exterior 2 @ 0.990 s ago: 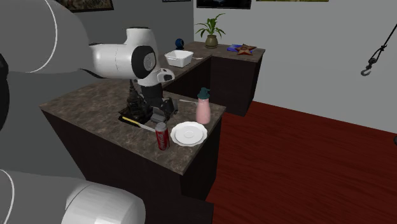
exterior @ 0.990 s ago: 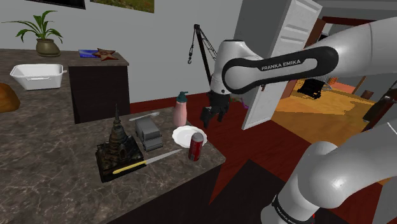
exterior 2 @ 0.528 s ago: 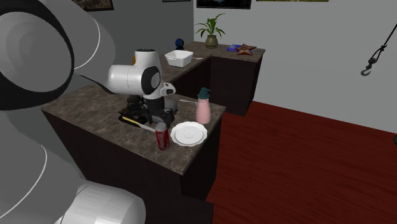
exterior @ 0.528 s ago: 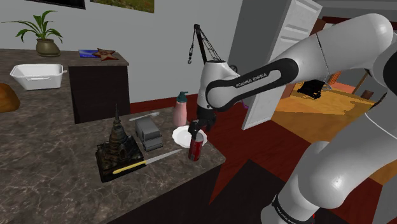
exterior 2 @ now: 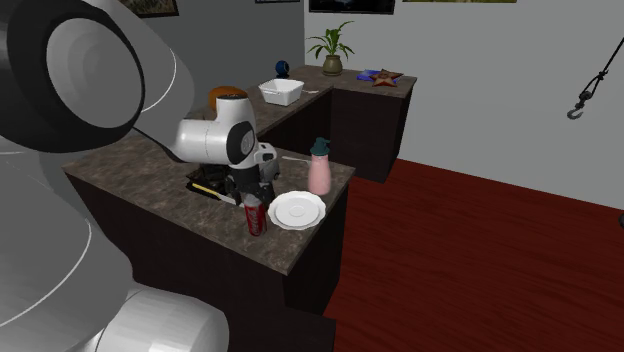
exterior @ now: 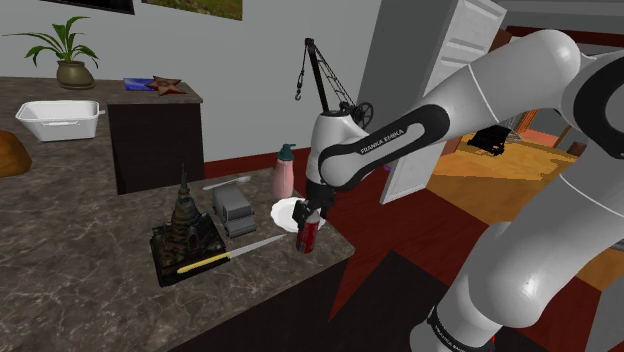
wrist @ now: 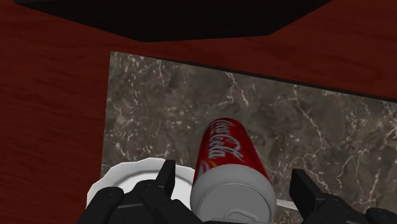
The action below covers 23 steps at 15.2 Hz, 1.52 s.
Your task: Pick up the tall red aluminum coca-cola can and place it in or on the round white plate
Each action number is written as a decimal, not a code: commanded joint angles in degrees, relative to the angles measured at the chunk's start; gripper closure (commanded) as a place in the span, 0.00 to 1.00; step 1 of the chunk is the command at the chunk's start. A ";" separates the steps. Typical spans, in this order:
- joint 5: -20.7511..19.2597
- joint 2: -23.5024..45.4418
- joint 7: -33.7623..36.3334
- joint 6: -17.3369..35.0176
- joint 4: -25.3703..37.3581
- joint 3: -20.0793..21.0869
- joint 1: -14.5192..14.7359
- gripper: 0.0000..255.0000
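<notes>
Red can (wrist: 232,159), between spread end effector (wrist: 233,172) fingers, partly hides plate (wrist: 124,175).

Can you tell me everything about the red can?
The can is tall and red, with white Coca-Cola writing down its side and a grey top. It stands upright on the dark marbled counter, near a corner and close beside the white plate. The gripper is open around it, one finger on each side with a small gap, so nothing grips it yet.
</notes>
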 commanded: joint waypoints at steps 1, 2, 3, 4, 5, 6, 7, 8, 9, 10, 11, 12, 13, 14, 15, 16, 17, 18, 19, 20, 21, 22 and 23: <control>-0.03 0.24 -0.01 0.36 -0.09 -0.01 -0.02 0.00; -0.03 0.24 -0.01 0.36 -0.09 -0.01 -0.02 0.00; -0.03 0.24 -0.01 0.36 -0.09 -0.01 -0.02 0.00; -0.03 0.24 -0.01 0.36 -0.09 -0.01 -0.02 0.00; -0.03 0.24 -0.01 0.36 -0.09 -0.01 -0.02 0.00; -0.03 0.23 -0.02 0.35 -0.09 -0.01 -0.02 0.00; -0.03 0.23 -0.02 0.35 -0.09 -0.01 -0.02 1.00; -0.03 0.23 -0.02 0.35 -0.09 -0.01 -0.02 1.00; -0.03 0.23 -0.02 0.35 -0.09 -0.01 -0.02 1.00; -0.03 0.23 -0.02 0.36 -0.10 -0.01 -0.02 1.00; -0.03 0.21 -0.01 0.34 -0.11 -0.01 -0.02 1.00; -0.02 0.20 0.00 0.34 -0.12 0.00 -0.01 1.00; -0.02 0.18 0.00 0.33 -0.12 -0.01 -0.01 1.00; -0.02 0.18 -0.01 0.32 -0.11 -0.01 -0.02 1.00; -0.02 0.18 -0.02 0.32 -0.11 -0.01 -0.02 1.00; -0.03 0.24 -0.01 0.36 -0.09 -0.01 -0.02 1.00; 0.03 -0.37 -0.07 -0.53 0.19 -0.04 -0.01 1.00; 0.09 -0.95 -0.11 -1.41 0.49 -0.06 0.01 1.00; 0.14 -1.53 -0.16 -2.30 0.81 -0.08 0.02 1.00; 0.19 -2.08 -0.20 -3.18 1.13 -0.11 0.03 1.00; 0.23 -2.62 -0.25 -4.05 1.47 -0.13 0.05 1.00; 0.27 -3.15 -0.28 -4.93 1.82 -0.16 0.06 1.00; 0.31 -3.66 -0.32 -5.80 2.19 -0.18 0.07 1.00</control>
